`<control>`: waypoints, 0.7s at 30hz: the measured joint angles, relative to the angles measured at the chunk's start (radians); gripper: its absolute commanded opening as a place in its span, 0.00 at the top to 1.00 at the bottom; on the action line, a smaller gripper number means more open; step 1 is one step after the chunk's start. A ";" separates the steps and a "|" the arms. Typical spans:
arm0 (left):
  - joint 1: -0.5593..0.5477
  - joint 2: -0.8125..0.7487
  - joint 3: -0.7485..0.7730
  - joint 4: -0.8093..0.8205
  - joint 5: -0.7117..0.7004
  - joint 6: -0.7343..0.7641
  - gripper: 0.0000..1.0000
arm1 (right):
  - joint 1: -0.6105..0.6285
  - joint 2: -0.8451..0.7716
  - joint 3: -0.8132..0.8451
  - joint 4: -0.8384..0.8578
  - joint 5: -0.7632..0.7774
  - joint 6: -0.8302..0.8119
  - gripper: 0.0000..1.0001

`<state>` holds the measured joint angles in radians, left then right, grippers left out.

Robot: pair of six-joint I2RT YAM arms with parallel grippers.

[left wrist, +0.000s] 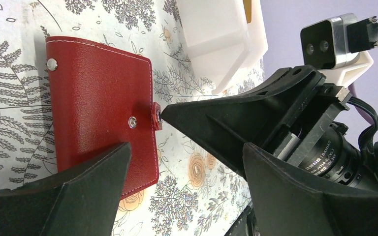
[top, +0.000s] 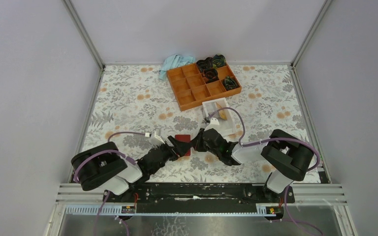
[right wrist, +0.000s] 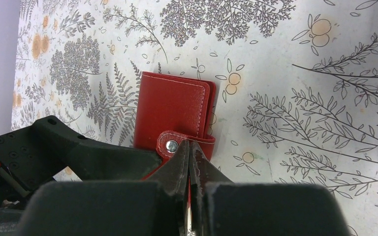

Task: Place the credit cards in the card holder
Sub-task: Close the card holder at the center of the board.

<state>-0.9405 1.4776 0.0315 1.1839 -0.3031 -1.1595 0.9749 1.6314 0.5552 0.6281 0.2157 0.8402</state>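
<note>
The card holder (left wrist: 98, 108) lies shut, so the loading seems all ahead. The right gripper (right wrist: 189, 147) pinches its snap tab (right wrist: 174, 144). The left gripper (left wrist: 187, 147) has its fingers apart.

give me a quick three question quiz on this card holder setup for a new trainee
1. True or false: the left gripper is shut on the card holder.
2. What do the right gripper fingers pinch? A the snap tab; B a credit card; C the orange tray.
3. Where does the tan card lie?

Key: 1 false, its fingers stand wide apart. 2 A. 3 in the white box, beyond the holder.
</note>
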 measured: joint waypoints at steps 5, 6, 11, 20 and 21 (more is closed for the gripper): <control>0.000 -0.002 0.000 -0.004 -0.003 -0.003 0.09 | 0.000 0.014 0.006 0.008 -0.009 -0.003 1.00; 0.000 -0.002 0.000 -0.004 -0.003 -0.003 0.09 | 0.000 0.018 0.009 0.010 -0.016 -0.004 1.00; 0.000 -0.004 0.000 -0.008 -0.005 -0.007 0.09 | 0.000 0.026 0.020 0.011 -0.035 -0.008 1.00; 0.000 -0.005 0.000 -0.011 -0.008 -0.010 0.09 | 0.000 0.056 0.042 0.012 -0.064 -0.014 1.00; 0.000 -0.005 0.000 -0.012 -0.008 -0.010 0.09 | 0.000 0.058 0.044 0.012 -0.069 -0.014 1.00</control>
<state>-0.9405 1.4723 0.0319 1.1721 -0.3115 -1.1698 0.9752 1.6897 0.5995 0.6403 0.1471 0.8261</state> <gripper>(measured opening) 0.909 0.011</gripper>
